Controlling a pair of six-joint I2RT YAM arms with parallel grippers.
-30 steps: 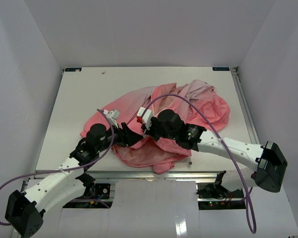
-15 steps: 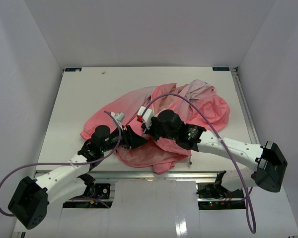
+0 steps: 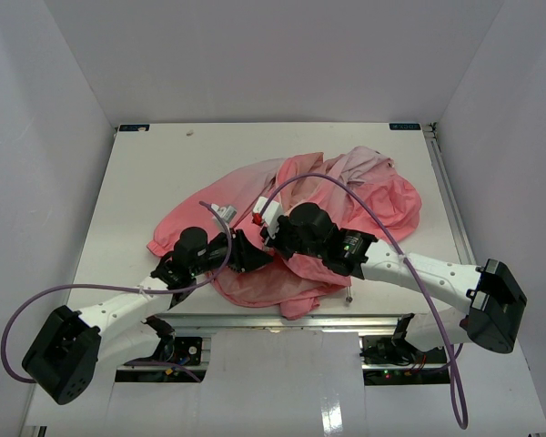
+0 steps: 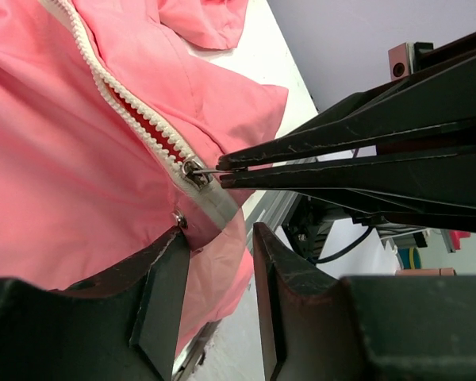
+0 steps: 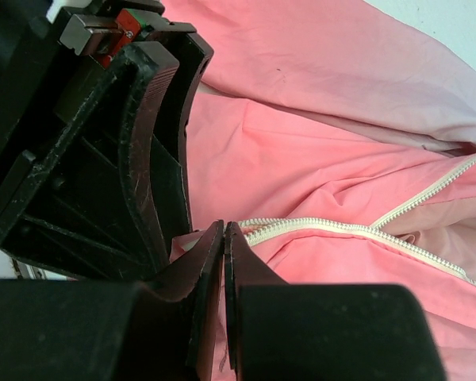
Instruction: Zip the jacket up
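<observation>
Salmon-pink jacket (image 3: 346,196) lies bunched on the desk (image 3: 146,164), from the middle toward the right edge, with its hem reaching the near edge. The right jaws are clenched on the thin metal zipper pull (image 4: 210,171), just beside the slider (image 4: 195,172) at the bottom of the white teeth (image 4: 111,87). The left jaws stand apart, straddling the hem below the slider near a snap stud (image 4: 178,217), and grip nothing yet. To do this step well, I judge the left jaws should pinch the hem just under the slider and hold it taut. The right can then draw the pull straight along the teeth without bunching the fabric. Bare desk toward the far edge and far-left corner offers room. The near edge is close and crowded by both arms.
</observation>
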